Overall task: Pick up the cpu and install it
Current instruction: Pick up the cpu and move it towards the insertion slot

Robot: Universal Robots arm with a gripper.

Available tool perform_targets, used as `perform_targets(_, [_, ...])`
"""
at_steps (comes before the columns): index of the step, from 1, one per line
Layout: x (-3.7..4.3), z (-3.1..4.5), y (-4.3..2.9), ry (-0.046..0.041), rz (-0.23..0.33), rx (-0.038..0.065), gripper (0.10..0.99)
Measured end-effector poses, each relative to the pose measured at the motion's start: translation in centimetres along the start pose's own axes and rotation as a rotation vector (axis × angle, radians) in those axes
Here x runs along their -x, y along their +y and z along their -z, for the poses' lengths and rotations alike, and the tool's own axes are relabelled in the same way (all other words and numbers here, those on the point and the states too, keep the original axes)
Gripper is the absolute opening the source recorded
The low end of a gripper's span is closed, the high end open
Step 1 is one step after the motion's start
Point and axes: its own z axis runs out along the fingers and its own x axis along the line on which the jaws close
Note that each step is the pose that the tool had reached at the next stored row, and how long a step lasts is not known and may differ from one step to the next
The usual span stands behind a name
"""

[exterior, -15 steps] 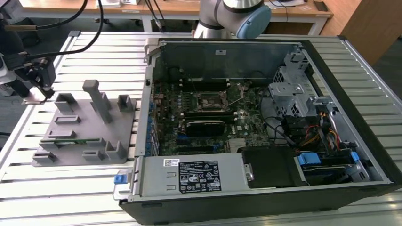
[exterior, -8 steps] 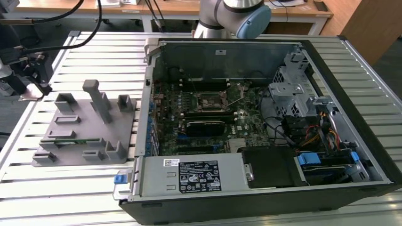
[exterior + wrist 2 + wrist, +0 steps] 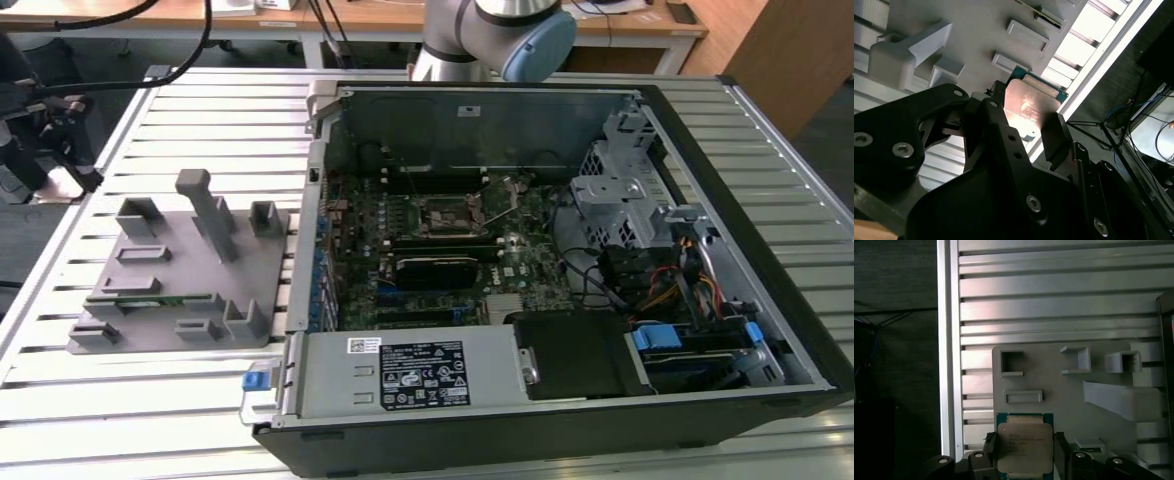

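A slatted aluminium counter (image 3: pixel 200 100) carries a grey holder block (image 3: pixel 147 290) and, just beside it on the exterior view's right, an open computer case (image 3: pixel 467 120). Wooden desks (image 3: pixel 374 20) stand behind the counter, and the arm (image 3: pixel 501 30) rises at its far edge.

The exterior view looks down into the case, where the motherboard (image 3: pixel 441 290) lies flat with its black socket (image 3: pixel 447 212) near the middle. Both wrist views look along the claw (image 3: pixel 1024 452) towards the holder block (image 3: pixel 1064 390) and the counter slats (image 3: pixel 1054 305), with dark floor past the counter's edge.

The cpu (image 3: pixel 1024 445) sits between the claw's black fingers (image 3: pixel 1060 452), which press against two opposite edges, so the claw is closed on it. Its silvery top faces the camera in the first wrist view, with a green rim around it. In the second wrist view the cpu (image 3: pixel 1029 107) is raised over the holder block (image 3: pixel 974 30), close to the block's edge.
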Motion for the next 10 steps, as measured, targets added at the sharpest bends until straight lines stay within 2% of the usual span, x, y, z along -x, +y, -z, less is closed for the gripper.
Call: perform_targets(10, [-0.07, 2.08, 0.20, 0.0000, 0.000, 0.000, 0.533])
